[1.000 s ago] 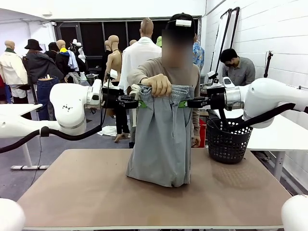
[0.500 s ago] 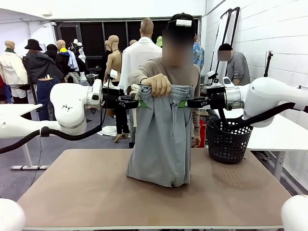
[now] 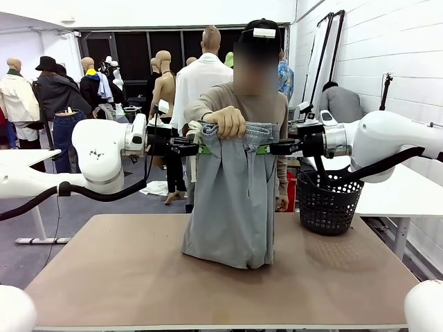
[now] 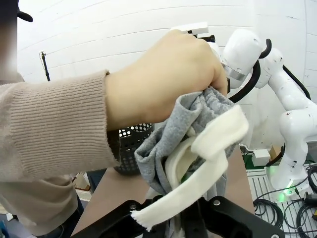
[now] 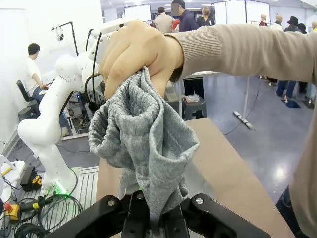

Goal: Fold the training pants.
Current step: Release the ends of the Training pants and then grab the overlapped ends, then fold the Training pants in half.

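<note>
The light grey training pants (image 3: 233,200) hang upright over the table, their lower end resting on the tabletop. My left gripper (image 3: 203,149) is shut on the waistband's left end, and my right gripper (image 3: 261,149) is shut on its right end. A person's hand (image 3: 225,122) grips the middle of the waistband from above. In the left wrist view the hand (image 4: 166,74) clutches grey cloth (image 4: 171,144), and the pale drawstring (image 4: 198,173) hangs down between my fingers. The right wrist view has the bunched grey fabric (image 5: 143,144) running down into my shut jaws.
A black mesh basket (image 3: 329,202) stands at the table's back right, under my right arm. The brown tabletop (image 3: 111,277) spreads on both sides of the pants. The person stands right behind the hanging pants.
</note>
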Tool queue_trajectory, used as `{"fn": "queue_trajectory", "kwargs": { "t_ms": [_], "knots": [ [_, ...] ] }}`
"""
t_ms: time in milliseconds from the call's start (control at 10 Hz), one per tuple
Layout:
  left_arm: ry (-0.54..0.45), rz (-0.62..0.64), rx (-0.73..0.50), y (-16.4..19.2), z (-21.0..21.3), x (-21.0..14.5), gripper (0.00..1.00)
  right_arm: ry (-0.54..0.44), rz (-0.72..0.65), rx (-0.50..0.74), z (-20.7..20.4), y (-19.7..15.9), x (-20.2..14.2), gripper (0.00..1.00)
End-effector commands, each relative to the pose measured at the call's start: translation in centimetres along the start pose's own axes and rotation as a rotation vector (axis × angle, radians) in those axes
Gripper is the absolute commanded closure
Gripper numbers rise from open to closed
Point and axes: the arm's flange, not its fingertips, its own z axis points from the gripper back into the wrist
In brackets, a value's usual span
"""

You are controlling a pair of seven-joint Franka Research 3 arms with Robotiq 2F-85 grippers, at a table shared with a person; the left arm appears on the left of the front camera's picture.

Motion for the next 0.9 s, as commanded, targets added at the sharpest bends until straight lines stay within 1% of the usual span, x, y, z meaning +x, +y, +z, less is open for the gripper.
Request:
{"fn": "queue_trajectory", "kwargs": {
  "t_ms": [0,800],
  "knots": [
    [0.001,-0.001,-0.001,-0.06,-0.05,0.05,1.00,0.002,0.001,0.001,-0.11,0.04,-0.02,1.00],
    [0.001,-0.001,-0.001,-0.06,-0.05,0.05,1.00,0.002,0.001,0.001,-0.11,0.04,-0.02,1.00]
  ]
}}
